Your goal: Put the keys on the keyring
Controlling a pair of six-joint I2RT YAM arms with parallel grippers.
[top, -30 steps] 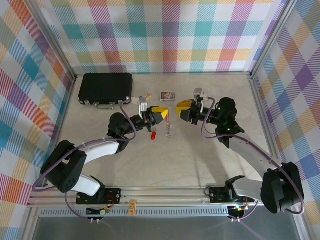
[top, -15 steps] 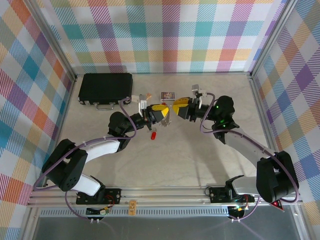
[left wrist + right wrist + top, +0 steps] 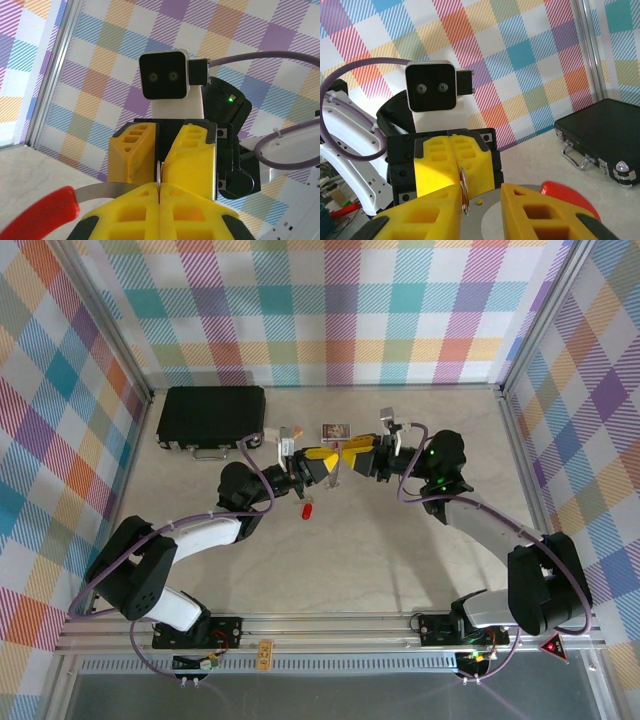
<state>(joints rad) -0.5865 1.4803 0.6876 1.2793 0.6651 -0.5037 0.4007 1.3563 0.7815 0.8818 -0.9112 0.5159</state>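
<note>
1. The left tool (image 3: 331, 462) is fully closed on the keyring (image 3: 464, 191), pinching the thin metal rim edge-on between its yellow fingers (image 3: 127, 215).
2. The ring's red sleeve (image 3: 44, 216) curves out to one side of that grip, clear of the fingers.
3. The right tool (image 3: 348, 453) meets the left one tip to tip above the far half of the worktop (image 3: 330, 570).
4. In the right wrist view the right tool's fingers (image 3: 427, 212) stand partly open. The ring's edge sits in the gap, close against one of them; no clamp on it can be seen.
5. The key (image 3: 307, 510), red-headed, lies flat on the worktop, just nearer than the left tool and untouched.
6. A black case (image 3: 211, 415) sits in the far left corner.
7. A small card (image 3: 336, 430) and a tan block (image 3: 296, 432) lie near the far edge.
</note>
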